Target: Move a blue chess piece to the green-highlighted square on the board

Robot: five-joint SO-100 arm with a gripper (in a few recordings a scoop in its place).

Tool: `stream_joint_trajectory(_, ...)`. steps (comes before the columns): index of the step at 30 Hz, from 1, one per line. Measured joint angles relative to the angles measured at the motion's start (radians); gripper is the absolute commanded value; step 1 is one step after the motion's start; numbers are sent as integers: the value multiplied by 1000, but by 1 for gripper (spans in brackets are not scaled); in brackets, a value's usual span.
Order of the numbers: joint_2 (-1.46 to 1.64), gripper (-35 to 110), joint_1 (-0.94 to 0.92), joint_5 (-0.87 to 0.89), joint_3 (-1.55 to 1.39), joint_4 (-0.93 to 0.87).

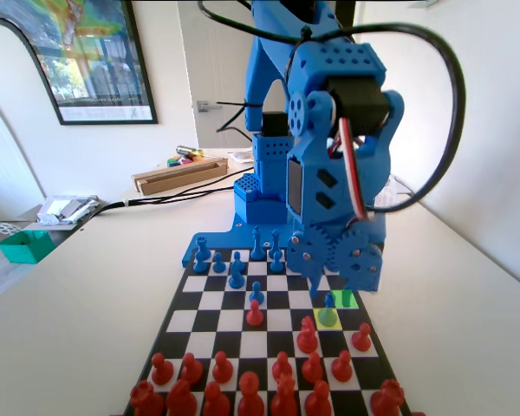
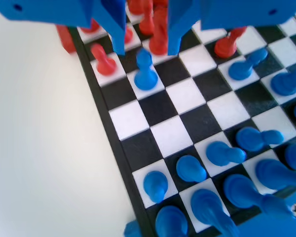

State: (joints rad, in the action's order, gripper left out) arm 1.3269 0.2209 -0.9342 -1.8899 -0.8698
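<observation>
Red pieces (image 1: pixel 250 394) crowd the near end of the board (image 1: pixel 175 305) in the fixed view, in two packed rows with a few red pawns standing further up. On the right side of that view a blue pawn (image 1: pixel 328 310) with a greenish lower half stands upright on a yellow-tinted square (image 1: pixel 318 321). The green square (image 1: pixel 346 299) lies diagonally beyond it, one row further from the camera and one column to the right, and carries no piece. The blue arm (image 1: pixel 329 156) leans low over that corner, and the hand (image 1: pixel 322 286) hangs just above and behind the pawn.

In the wrist view the hand (image 2: pixel 146 48) shows two blue prongs reaching down from the top edge with a clear gap between them, open and holding nothing. The pawn (image 2: pixel 145 72) stands just below that gap, on a white square, apart from both prongs. All-blue pieces (image 2: pixel 222 163) fill the lower right of that view, and the white counter (image 2: pixel 39 148) lies to the left of the board's black edge (image 2: pixel 110 143).
</observation>
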Motion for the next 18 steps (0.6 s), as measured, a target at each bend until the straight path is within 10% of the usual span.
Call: stream_joint_trajectory(18,-57,9,0,-21,3,60)
